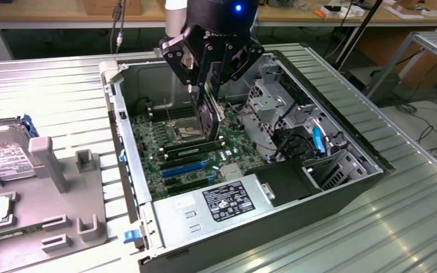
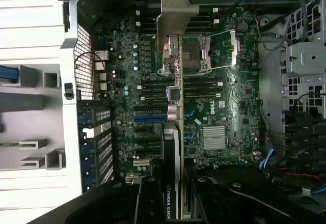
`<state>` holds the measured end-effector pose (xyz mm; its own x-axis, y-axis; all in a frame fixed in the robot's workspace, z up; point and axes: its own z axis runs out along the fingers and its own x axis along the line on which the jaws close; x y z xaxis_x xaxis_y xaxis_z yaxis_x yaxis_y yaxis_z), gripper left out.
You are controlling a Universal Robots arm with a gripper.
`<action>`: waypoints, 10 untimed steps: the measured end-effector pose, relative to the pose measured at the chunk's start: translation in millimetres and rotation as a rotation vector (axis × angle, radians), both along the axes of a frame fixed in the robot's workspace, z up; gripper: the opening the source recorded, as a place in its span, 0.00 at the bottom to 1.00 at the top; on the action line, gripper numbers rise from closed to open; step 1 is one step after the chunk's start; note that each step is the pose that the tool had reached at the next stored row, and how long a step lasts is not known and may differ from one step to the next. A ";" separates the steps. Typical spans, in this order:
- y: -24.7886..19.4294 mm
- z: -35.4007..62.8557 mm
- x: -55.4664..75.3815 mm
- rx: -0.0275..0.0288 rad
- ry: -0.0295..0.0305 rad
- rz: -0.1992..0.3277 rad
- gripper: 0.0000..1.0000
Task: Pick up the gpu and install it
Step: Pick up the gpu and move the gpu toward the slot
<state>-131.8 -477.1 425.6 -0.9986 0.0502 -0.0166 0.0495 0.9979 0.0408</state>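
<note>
Gpu hangs beneath the pincer, whose fingers grip its upper edge. Its long axis lies roughly level above the motherboard inside the open case, bracket at one end.

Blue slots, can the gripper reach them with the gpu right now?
Probably yes: the case is open, the gripper holds the gpu on edge above the board, and nothing covers the blue slots.

arm: wrist is held near vertical, pointed down, blue light lit on it | gripper: is seen clamped on the gpu, which is gripped on edge between the fingers | jaws: drawn close together, linkages angled inward
</note>
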 end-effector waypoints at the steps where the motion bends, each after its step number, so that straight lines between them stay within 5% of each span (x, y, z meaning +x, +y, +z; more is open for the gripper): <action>1: 0.0 0.0 2.5 0.0000 0.0000 0.000 0.27; 10: 0.0 -0.1 23.9 0.0000 0.0000 0.000 0.27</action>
<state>-107.9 -477.1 425.6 -0.9986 0.0501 -0.0166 0.0494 0.9979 0.0409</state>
